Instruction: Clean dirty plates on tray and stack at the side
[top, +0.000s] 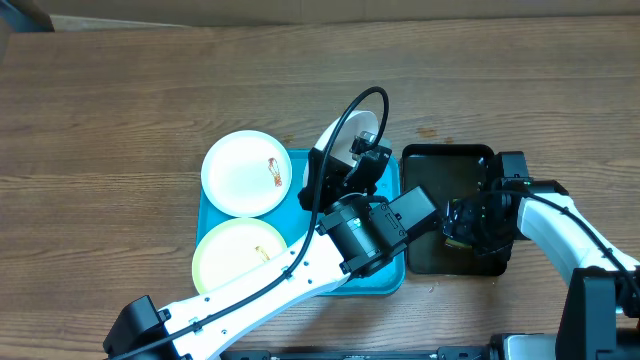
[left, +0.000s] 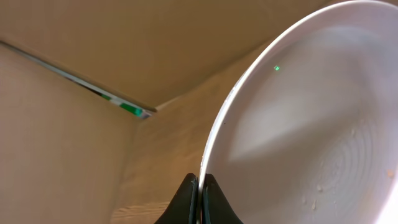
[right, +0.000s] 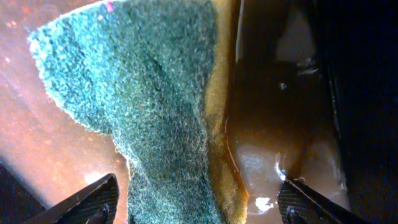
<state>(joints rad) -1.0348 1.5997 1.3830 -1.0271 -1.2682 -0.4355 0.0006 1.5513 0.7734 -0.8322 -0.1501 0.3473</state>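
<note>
The left gripper (left: 199, 190) is clamped on the rim of a white plate (left: 311, 124), holding it tilted on edge above the far right corner of the tray (top: 292, 222). In the tray, a second white plate (top: 245, 172) lies flat at the far left and a yellow plate (top: 238, 258) at the near left. Right of the tray, over the black tray (top: 440, 165), the right gripper (right: 196, 186) is spread wide astride a green sponge (right: 143, 93).

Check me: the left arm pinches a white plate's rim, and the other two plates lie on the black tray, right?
Wrong tray: the other white plate and pale yellow plate lie on the turquoise tray, as the overhead view shows. Rest holds.
</note>
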